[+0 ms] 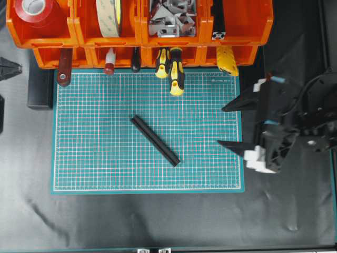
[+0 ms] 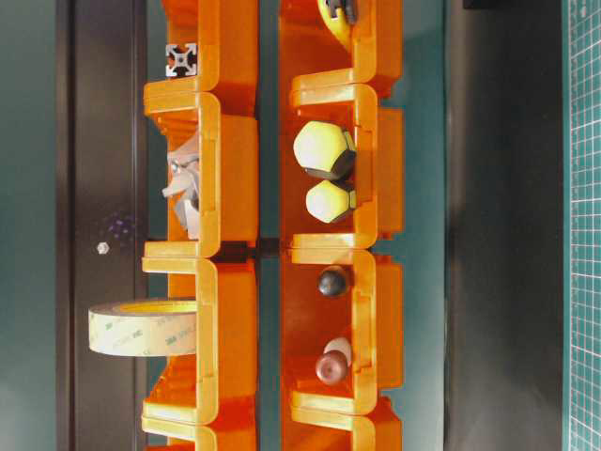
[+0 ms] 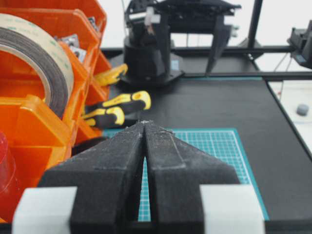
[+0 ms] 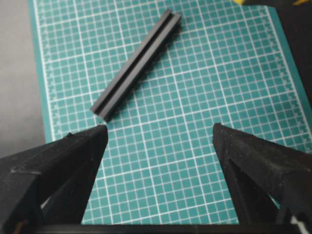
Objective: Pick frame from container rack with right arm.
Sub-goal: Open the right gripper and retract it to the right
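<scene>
Already out of the container rack [image 1: 142, 37], one frame [image 1: 155, 140] lies flat on the green cutting mat [image 1: 95, 158], near the mat's middle. It is a slim black slotted bar, and its long axis runs diagonally, from upper left to lower right in the overhead view. A second bar [image 1: 218, 21] of the same kind stands end-out in the top right bin, its silvery cross-shaped end showing. The right gripper [image 1: 231, 125] hovers at the mat's right edge, well apart from the loose bar, fingers pointing left toward it and spread wide with nothing between them. In the right wrist view the bar sits ahead of the fingertips and slightly left, its near end closest to the left fingertip [image 4: 100, 130], angled away across the opening. The right arm is clearly the nearer one. The left gripper [image 3: 144, 124] waits off the mat's left side, fingers pressed together and empty, facing the yellow-and-black screwdrivers [image 3: 117, 108].
</scene>
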You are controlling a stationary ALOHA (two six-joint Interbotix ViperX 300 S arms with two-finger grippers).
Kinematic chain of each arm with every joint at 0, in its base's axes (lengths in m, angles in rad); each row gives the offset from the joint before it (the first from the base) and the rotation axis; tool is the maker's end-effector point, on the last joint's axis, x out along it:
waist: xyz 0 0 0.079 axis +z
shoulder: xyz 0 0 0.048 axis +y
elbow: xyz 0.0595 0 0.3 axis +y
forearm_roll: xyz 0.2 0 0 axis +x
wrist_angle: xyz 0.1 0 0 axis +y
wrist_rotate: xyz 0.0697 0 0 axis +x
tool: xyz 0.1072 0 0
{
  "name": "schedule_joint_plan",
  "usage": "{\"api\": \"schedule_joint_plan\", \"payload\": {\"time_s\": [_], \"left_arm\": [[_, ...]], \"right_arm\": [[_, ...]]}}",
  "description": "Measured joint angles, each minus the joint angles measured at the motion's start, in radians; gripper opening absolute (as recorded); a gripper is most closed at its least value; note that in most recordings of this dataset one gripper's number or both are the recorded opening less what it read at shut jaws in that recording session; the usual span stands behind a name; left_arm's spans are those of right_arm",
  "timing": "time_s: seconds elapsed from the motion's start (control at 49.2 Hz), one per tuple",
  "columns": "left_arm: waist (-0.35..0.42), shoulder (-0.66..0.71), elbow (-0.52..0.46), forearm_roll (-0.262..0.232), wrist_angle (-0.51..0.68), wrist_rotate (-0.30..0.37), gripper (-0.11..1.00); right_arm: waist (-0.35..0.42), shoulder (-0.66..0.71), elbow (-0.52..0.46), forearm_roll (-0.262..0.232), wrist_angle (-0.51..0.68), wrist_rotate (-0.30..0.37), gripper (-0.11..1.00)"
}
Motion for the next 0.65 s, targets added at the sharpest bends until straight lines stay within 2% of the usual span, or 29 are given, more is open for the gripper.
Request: {"api": "schedule_joint_plan", "payload": {"time_s": [0.325,0.651], "left_arm": [[-0.002,0.000,0.000,0.002,0.002,0.000,0.00],[-0.018,0.000,0.000,0.000,0.002,-0.008,0.00]], "right_arm": [[-0.040,-0.175,0.064,-0.015,-0.043,0.002,0.83],[-0.078,-0.252,0.078,-0.055,-0.100,0.002,0.83]]}}
